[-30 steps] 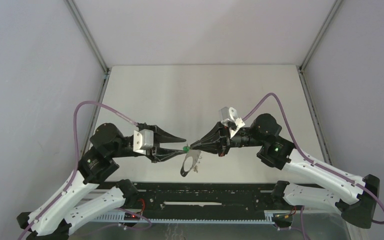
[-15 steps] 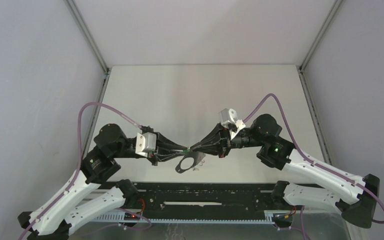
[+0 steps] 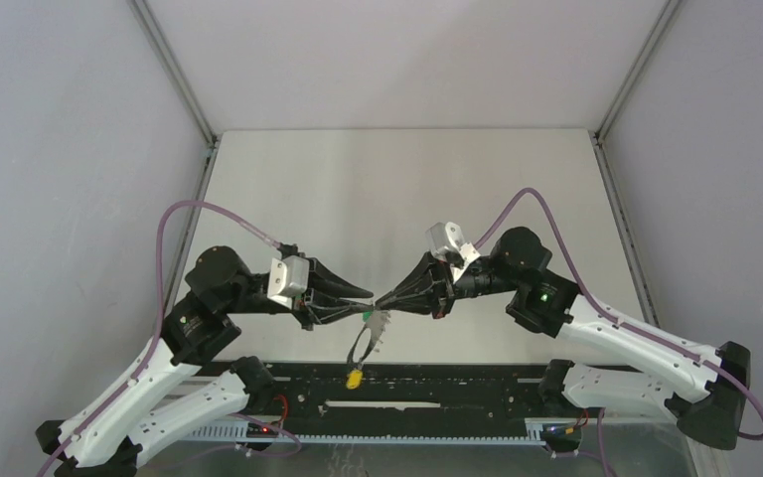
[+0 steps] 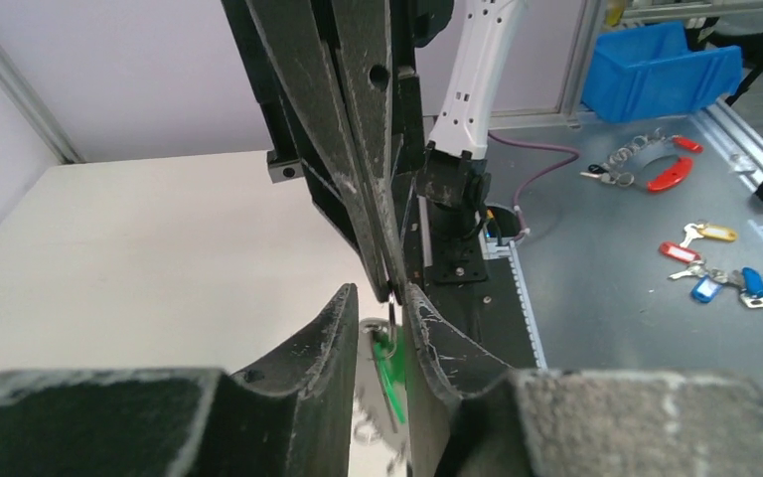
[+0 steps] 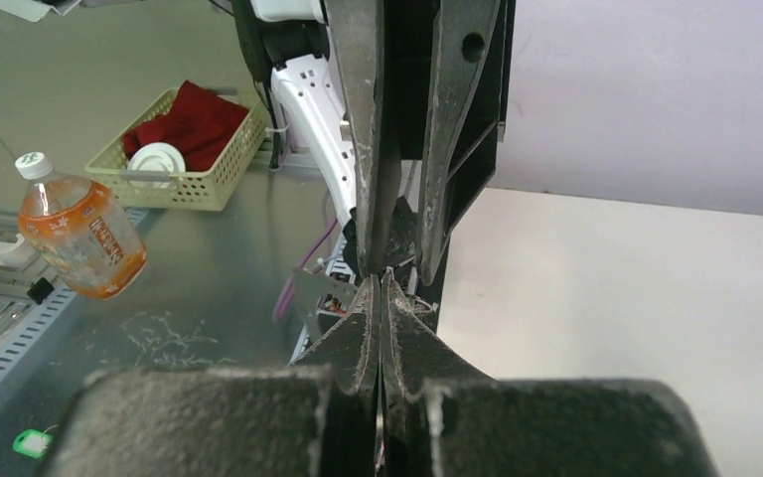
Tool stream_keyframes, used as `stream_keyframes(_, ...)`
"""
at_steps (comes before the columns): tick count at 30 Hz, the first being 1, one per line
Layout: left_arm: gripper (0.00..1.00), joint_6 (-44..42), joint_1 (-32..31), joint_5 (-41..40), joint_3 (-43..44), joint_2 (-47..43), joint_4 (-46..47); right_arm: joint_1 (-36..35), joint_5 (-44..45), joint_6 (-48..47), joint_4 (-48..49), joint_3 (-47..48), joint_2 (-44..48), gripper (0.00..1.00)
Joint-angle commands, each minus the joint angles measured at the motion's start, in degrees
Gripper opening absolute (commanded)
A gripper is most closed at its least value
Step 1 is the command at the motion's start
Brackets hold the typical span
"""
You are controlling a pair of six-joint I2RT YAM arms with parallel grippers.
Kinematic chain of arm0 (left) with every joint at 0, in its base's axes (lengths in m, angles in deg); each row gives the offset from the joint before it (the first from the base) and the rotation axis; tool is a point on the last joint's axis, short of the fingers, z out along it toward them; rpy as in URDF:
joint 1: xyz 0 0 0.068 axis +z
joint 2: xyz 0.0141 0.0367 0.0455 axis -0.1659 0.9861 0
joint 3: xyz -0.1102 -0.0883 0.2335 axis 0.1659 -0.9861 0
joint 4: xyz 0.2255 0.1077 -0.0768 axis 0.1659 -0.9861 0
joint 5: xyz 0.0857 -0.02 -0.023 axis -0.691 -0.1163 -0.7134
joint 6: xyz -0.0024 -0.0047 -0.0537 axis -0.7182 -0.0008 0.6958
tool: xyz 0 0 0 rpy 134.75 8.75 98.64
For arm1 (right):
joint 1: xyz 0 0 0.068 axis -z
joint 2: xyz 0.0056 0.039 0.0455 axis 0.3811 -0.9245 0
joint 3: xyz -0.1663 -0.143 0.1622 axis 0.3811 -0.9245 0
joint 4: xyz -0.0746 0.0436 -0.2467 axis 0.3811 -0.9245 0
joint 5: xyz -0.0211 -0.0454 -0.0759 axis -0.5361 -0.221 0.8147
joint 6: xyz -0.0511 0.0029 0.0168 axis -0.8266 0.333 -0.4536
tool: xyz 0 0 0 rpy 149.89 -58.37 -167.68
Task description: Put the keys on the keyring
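My right gripper point(image 3: 381, 301) point(image 5: 380, 279) is shut on a thin metal loop at the top of the grey keyring point(image 3: 366, 336), which hangs almost edge-on above the table's near edge. A yellow-orange key point(image 3: 355, 378) dangles from the keyring's bottom. My left gripper point(image 3: 365, 301) point(image 4: 380, 290) meets the right one tip to tip. Its jaws stand a little apart. The green key point(image 4: 389, 363) point(image 3: 370, 311) hangs blurred in the gap, close to the right-hand finger, with the grey keyring point(image 4: 368, 326) behind it. I see no firm pinch on it.
A black rail point(image 3: 427, 383) runs along the table's near edge under the keyring. Off the table, the left wrist view shows a blue bin point(image 4: 666, 70) and spare key bunches point(image 4: 646, 169). The right wrist view shows a tea bottle point(image 5: 79, 238) and a yellow basket point(image 5: 184, 139).
The keyring has swung from lying flat to hanging nearly edge-on, and the yellow-orange key now dangles below it. My left jaws have narrowed. The right arm has shifted slightly left.
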Motion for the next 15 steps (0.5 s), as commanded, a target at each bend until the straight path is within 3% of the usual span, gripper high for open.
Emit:
stream_keyframes(1,0.28,3.4,0.0,2.6,-0.3,0.0,1.9,0.0,-1.8,-1.1,1.0,2.1,-0.3,0.0)
stream_keyframes(6,0.28,-4.1,0.1,5.2,0.8,-0.5,-4.4,0.1,-2.7,-0.3,1.3,2.1,-0.6,0.0)
stream_keyframes(8,0.35,-6.5,0.2,4.4,0.9,-0.9,-7.0,0.1,-2.8,-0.2,1.3,2.1,-0.7,0.0)
stream_keyframes(10,0.4,-6.9,0.2,2.7,0.3,-1.3,-7.7,0.1,-2.8,0.1,1.5,2.1,-0.7,0.0)
stream_keyframes(15,0.4,-6.4,0.2,-0.8,-1.3,-1.8,-6.2,0.1,-2.9,0.6,2.4,2.1,-0.8,0.0)
